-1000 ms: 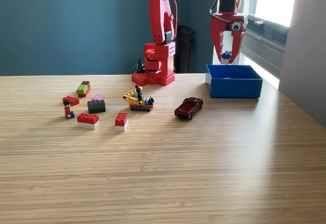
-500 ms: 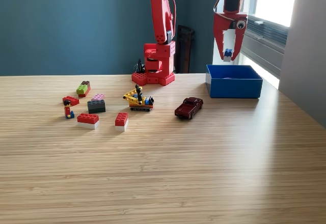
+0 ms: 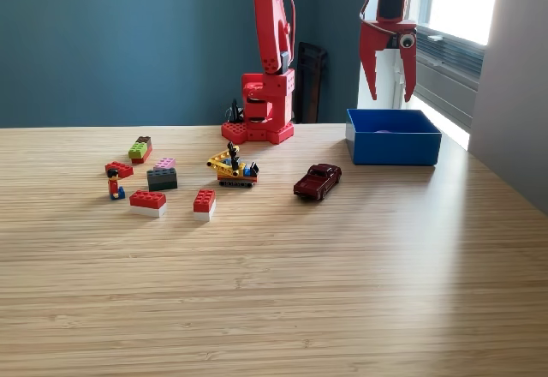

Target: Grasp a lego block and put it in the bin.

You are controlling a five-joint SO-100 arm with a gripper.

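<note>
No text, label, brand or number is readable anywhere here — nothing legible on any surface at all.

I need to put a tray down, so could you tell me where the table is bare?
The whole near half of the table, in front of the toy car, is bare. The blocks crowd the exterior view's left, and the bin fills the far right.

The pale striped wood-grain table has a smooth, faintly satin finish. The open blue plastic bin looks matt with smooth walls. The red plastic tool and arm appear matt. The small dark-red toy car shows a glossy shine. The studded plastic bricks look smooth.
</note>
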